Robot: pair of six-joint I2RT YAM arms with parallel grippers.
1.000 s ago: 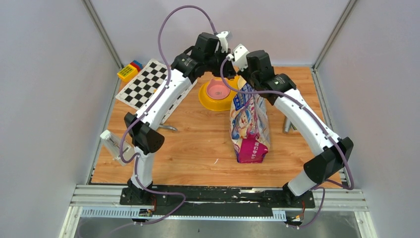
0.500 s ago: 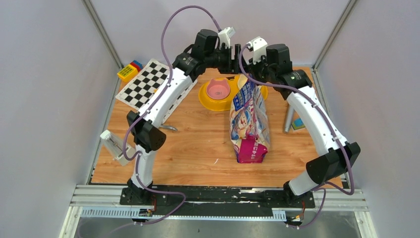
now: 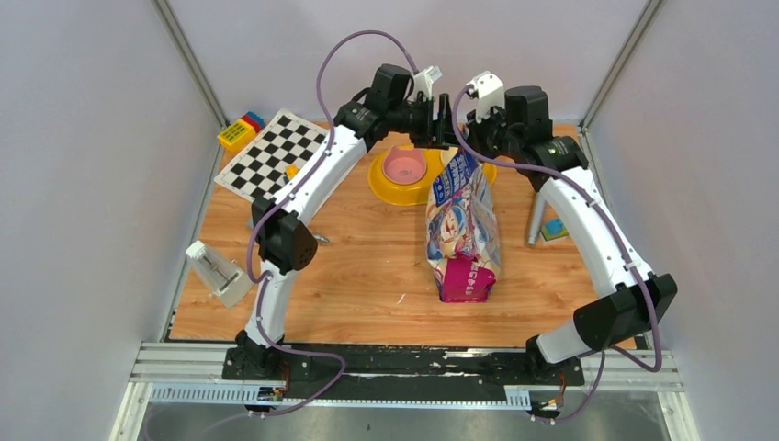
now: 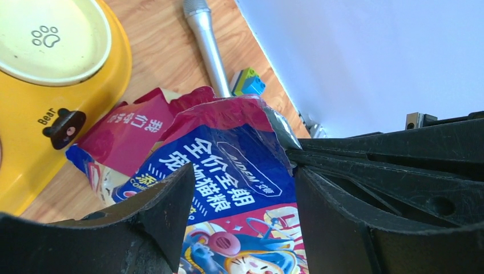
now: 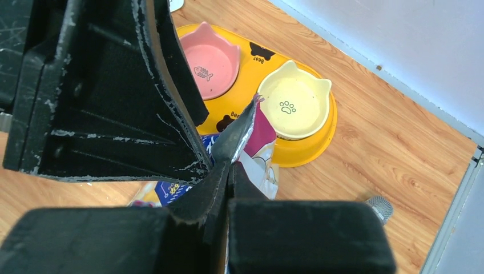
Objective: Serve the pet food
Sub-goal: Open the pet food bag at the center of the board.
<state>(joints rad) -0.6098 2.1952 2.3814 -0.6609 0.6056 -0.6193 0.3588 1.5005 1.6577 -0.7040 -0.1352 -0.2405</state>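
Pale grey walls close in a wooden table [image 3: 367,266] with both arms reaching to its far side. A pet food bag [image 3: 464,230], glossy blue and pink with a cartoon figure on it, sits near the middle of the table with its base toward the arms. Its opened top is raised beside a yellow feeder [image 3: 386,193]. No kibble shows anywhere; the inside of the bag cannot be seen.

The right gripper [image 5: 225,171] is clenched on the silver-lined top edge of the bag, the foil pinched flat between its fingers. The left gripper [image 4: 240,171] is released, its two fingers spread with the printed top of the bag between them; whether either finger touches the bag cannot be told.

The feeder has a pink bowl [image 3: 404,167] and a cream bowl [image 5: 294,100] with a paw print. A grey microphone [image 3: 535,225] lies to the right of the bag, just beside some small toy bricks [image 3: 553,230]. A checkerboard [image 3: 271,156] lies at the far left.
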